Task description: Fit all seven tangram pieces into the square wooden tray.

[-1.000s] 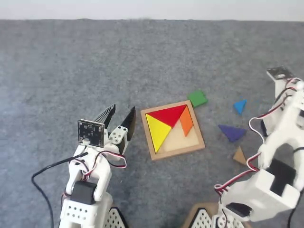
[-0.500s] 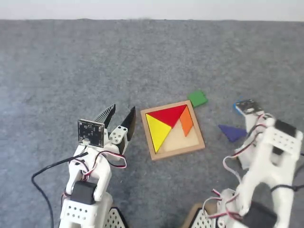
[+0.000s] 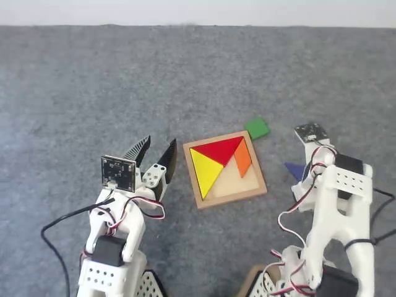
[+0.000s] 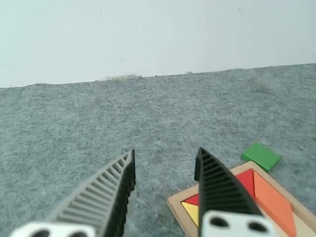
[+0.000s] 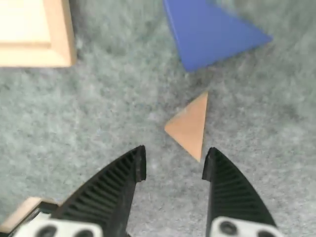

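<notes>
The square wooden tray (image 3: 257,189) lies mid-table holding a red triangle (image 3: 216,150), a yellow triangle (image 3: 204,170) and an orange piece (image 3: 242,158). A green square (image 3: 257,129) sits just beyond its far right corner. My left gripper (image 3: 156,154) stands open on the carpet left of the tray, nothing between its fingers. The right arm (image 3: 337,179) hangs over the loose pieces right of the tray, partly covering the purple triangle (image 3: 294,169). My right gripper (image 5: 175,152) is open just short of a small tan triangle (image 5: 190,126), with the purple triangle (image 5: 207,32) beyond it.
Grey carpet covers the table. The tray corner (image 5: 59,47) lies close to the right gripper. In the left wrist view the open gripper (image 4: 166,154) faces a pale wall, with the tray rim (image 4: 178,210) and green square (image 4: 260,156) to one side.
The right arm has swung in from the table's right edge toward the tray, now covering the blue and tan triangles from above. The left arm has not moved.
</notes>
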Robot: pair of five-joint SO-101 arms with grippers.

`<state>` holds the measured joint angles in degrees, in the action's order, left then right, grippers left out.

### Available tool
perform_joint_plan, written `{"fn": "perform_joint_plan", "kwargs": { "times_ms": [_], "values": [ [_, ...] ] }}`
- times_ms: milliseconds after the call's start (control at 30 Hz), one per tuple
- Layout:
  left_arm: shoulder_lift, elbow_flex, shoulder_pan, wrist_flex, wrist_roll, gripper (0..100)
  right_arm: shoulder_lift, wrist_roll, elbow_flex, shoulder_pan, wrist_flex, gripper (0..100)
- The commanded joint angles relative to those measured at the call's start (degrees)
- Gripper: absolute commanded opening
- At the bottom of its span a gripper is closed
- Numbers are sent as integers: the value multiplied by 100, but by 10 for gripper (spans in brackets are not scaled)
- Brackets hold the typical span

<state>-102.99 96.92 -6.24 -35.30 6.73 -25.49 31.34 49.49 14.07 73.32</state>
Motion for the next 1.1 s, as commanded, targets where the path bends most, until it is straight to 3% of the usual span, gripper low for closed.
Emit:
{"fn": "perform_joint_plan", "kwargs": {
  "times_ms": [0, 333, 567, 1067],
  "values": [
    [-105, -57, 26, 167, -70, 195, -171, 70, 229, 92, -268, 203],
    [-105, -57, 44, 167, -70, 195, -163, 237, 571, 277, -848, 206],
    [-105, -57, 44, 167, -70, 195, -136, -387, 378, 242, -901, 206],
    [-105, -57, 26, 167, -70, 195, 2422, -1029, -712, 224, -1376, 204]
  ]
}}
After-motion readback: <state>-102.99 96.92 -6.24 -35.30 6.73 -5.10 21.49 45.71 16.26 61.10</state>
